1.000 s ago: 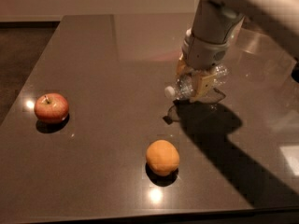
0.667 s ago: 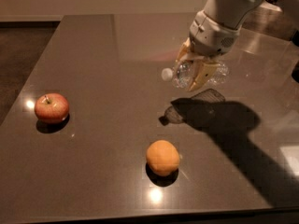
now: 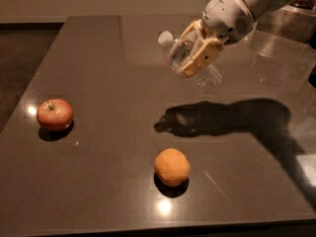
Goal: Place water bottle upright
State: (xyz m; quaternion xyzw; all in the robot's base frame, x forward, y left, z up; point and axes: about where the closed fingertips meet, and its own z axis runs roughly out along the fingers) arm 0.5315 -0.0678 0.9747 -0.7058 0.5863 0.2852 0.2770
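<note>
The water bottle [image 3: 183, 56] is a small clear ribbed plastic bottle with a white cap. It hangs tilted in the air above the dark table [image 3: 98, 58], with the cap pointing up and to the left. My gripper [image 3: 196, 56] comes in from the upper right and is shut on the bottle's middle, its tan fingers [image 3: 201, 58] around the body. The bottle's base sticks out below and to the right of the fingers. The label is hidden by the fingers. The bottle's shadow lies on the table below.
A red apple [image 3: 55, 114] sits at the left of the table. An orange [image 3: 172, 167] sits near the front, below the held bottle. The table's front edge runs along the bottom of the view. A pale glare patch lies at the far right.
My gripper has lifted the bottle off the table, raising it and tilting it with the cap now higher. The apple and orange have not moved.
</note>
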